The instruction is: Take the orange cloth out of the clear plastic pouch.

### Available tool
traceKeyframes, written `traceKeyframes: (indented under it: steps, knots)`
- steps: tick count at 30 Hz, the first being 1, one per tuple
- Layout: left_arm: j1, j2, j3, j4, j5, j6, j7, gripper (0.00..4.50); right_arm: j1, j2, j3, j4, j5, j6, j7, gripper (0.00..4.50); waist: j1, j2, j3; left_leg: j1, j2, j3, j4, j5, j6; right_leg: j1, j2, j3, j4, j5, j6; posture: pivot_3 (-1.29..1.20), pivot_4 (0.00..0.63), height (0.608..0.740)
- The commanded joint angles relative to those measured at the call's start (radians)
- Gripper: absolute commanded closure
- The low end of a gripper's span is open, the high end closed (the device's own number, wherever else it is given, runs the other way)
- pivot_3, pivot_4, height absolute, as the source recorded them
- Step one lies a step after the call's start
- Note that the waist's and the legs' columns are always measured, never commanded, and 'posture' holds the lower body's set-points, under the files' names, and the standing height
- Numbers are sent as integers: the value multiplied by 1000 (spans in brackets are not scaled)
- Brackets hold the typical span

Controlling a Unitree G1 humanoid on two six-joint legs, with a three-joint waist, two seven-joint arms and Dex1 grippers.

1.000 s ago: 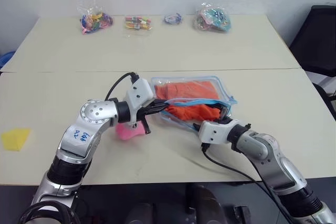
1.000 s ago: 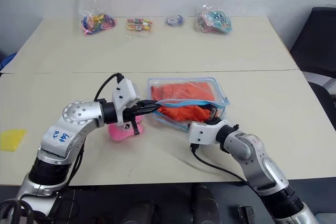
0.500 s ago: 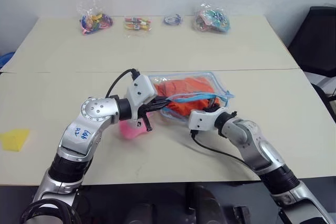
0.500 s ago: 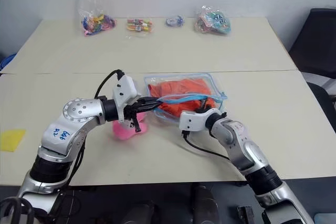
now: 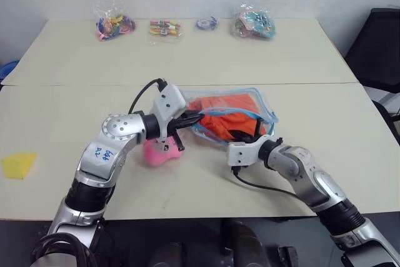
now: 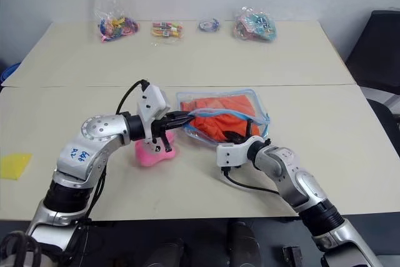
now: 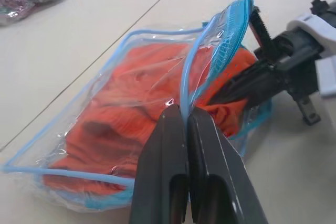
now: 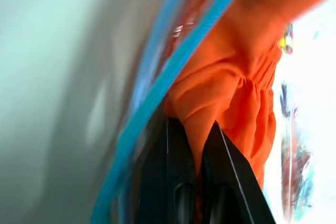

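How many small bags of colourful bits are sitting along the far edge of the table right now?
4, in a row along the far edge: a tall bag furthest left, a flat bag next, a tiny bag third, and a bulging bag furthest right. None looks hidden.

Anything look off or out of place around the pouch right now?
Nothing stands out. The left gripper pinches the clear plastic pouch by its blue edge, and the right gripper is shut on the orange cloth inside.
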Motion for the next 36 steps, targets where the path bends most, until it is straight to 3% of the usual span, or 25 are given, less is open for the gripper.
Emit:
traceKeyframes:
  steps: [1, 6, 11, 13, 19, 27, 31, 36]
  knots:
    - [-43, -25, -18, 47, 37, -44, 22, 4500, 48, -41, 23, -52, -14, -57, 42, 4480, 2, 0, 0, 0, 0, 0, 0, 0, 0, 0, 0, 0, 0, 0, 0, 0, 150, 740]
    - [-62, -24, -76, 105, 103, -121, 1, 4500, 80, -77, -30, -135, 2, -77, 47, 4480, 0, 0, 0, 0, 0, 0, 0, 0, 0, 0, 0, 0, -1, 0, 0, 0, 150, 740]
    - [3, 25, -137, 122, 181, -231, -46, 4500, 99, -134, -162, -234, 125, -48, 120, 4480, -2, 0, 0, 0, 0, 1, 0, 0, 0, 0, 0, 0, 0, 0, 0, 0, 150, 740]
    - [23, 26, -136, 129, 188, -248, -49, 4500, 101, -156, -219, -277, 229, -21, 182, 4480, -1, 0, 0, 0, 0, 1, 0, 0, 0, -1, 0, 0, -1, 0, 1, 0, 150, 740]
    - [19, -7, -128, 188, 210, -276, -24, 4500, 157, -315, -407, -416, 783, 94, 523, 4480, 14, 0, 1, 0, 0, 0, 1, 0, 1, -1, 1, -1, -2, 1, 1, 0, 150, 740]
    - [-1, -24, -120, 232, 217, -305, -42, 4500, 75, -475, -624, -409, 1141, 387, 663, 4480, 23, 0, 1, 0, 0, 3, 1, 0, 2, 1, 1, 1, -2, 2, 1, 0, 150, 740]
    - [18, 10, -95, 200, 183, -295, -90, 4500, -19, -529, -715, -198, 1158, 414, 688, 4480, 23, 0, 1, 0, 0, 3, 1, 0, 2, 0, 0, 1, -2, 2, 1, 0, 150, 740]
    - [58, 96, -33, 68, 77, -230, -212, 3226, -145, -543, -673, 162, 974, 265, 596, 4500, 21, 0, 1, 0, 0, 5, 0, 0, 2, -1, 0, 2, -2, 2, 1, 0, 150, 740]
